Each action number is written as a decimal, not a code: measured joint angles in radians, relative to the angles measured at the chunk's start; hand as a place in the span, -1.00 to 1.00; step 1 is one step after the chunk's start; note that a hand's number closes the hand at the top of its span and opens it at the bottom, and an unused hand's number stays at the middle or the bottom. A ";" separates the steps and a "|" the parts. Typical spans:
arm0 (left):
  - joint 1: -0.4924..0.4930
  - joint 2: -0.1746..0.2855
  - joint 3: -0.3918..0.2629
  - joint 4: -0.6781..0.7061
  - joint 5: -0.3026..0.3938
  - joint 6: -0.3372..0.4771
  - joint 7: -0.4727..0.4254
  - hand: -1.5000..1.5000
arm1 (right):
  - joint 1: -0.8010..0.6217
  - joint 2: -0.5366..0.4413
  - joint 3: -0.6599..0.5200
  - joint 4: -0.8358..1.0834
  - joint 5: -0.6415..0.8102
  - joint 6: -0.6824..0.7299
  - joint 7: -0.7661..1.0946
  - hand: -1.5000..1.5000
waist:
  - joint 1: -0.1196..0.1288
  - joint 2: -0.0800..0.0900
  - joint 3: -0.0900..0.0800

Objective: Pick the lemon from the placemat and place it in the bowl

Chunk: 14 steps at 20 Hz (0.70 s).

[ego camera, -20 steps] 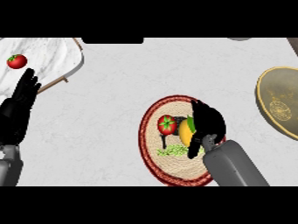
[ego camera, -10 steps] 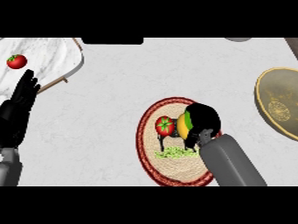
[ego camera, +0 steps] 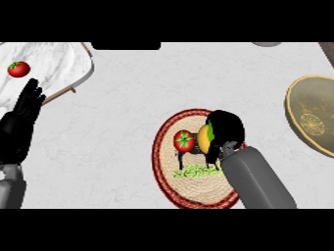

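Note:
A round woven placemat [ego camera: 171, 181] with a red rim lies at the middle of the counter. On it my right hand [ego camera: 226, 128] has its fingers curled round the yellow-orange lemon [ego camera: 204, 139], which shows only at the hand's left side. A red tomato [ego camera: 184, 141] sits on the mat just left of the lemon. The olive-gold bowl [ego camera: 321, 120] stands at the right edge, apart from the hand. My left hand [ego camera: 16, 128] rests open at the left edge, fingers up.
A white marble board [ego camera: 43, 68] lies at the top left with a second tomato [ego camera: 18, 69] on it. A green printed patch [ego camera: 196, 171] marks the mat's lower part. A dark object [ego camera: 126, 45] sits at the top edge.
My right hand has curled tighter round the lemon and shifted slightly left and up on the mat. The left hand has stayed still.

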 measured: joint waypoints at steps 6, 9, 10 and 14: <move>0.005 -0.019 -0.004 -0.019 -0.025 0.004 0.010 0.00 | -0.033 -0.050 -0.068 -0.009 0.028 -0.035 -0.007 1.00 | 0.002 0.006 0.005; 0.013 -0.024 -0.003 -0.036 -0.029 -0.003 0.022 0.00 | -0.054 -0.066 -0.095 -0.022 0.043 -0.047 0.001 1.00 | 0.002 0.006 0.005; 0.015 -0.023 0.002 -0.040 -0.027 -0.004 0.022 0.00 | -0.049 -0.069 -0.091 -0.052 0.054 -0.047 0.015 1.00 | 0.001 0.006 0.006; 0.001 -0.010 0.023 -0.024 -0.017 -0.016 0.025 0.00 | -0.071 -0.087 -0.071 -0.192 0.119 -0.036 0.105 1.00 | -0.008 0.003 0.005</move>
